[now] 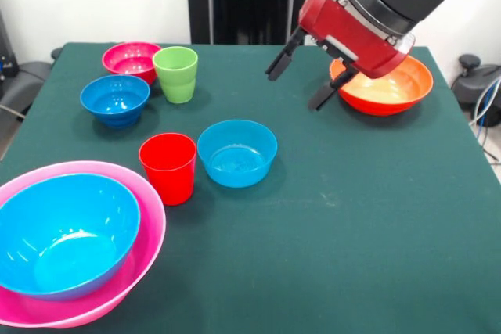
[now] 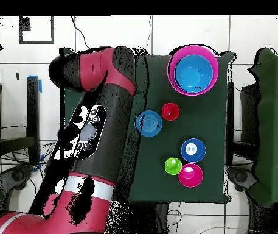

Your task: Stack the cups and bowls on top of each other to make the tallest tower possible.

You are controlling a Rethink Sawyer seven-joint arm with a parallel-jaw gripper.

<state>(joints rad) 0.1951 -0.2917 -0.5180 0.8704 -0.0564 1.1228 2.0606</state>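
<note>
At lower left, the large light blue bowl (image 1: 66,234) nests inside the hot-pink bowl (image 1: 117,299); the gripper (image 1: 301,77), fingers spread and empty, hovers by the orange bowl (image 1: 387,91).

Green-clothed table (image 1: 329,224) bore a pink bowl (image 1: 149,228), red cup (image 1: 168,167), green cup (image 1: 176,73), three blue bowls (image 1: 237,152), magenta bowl (image 1: 130,58) and orange bowl (image 1: 387,87).
</note>
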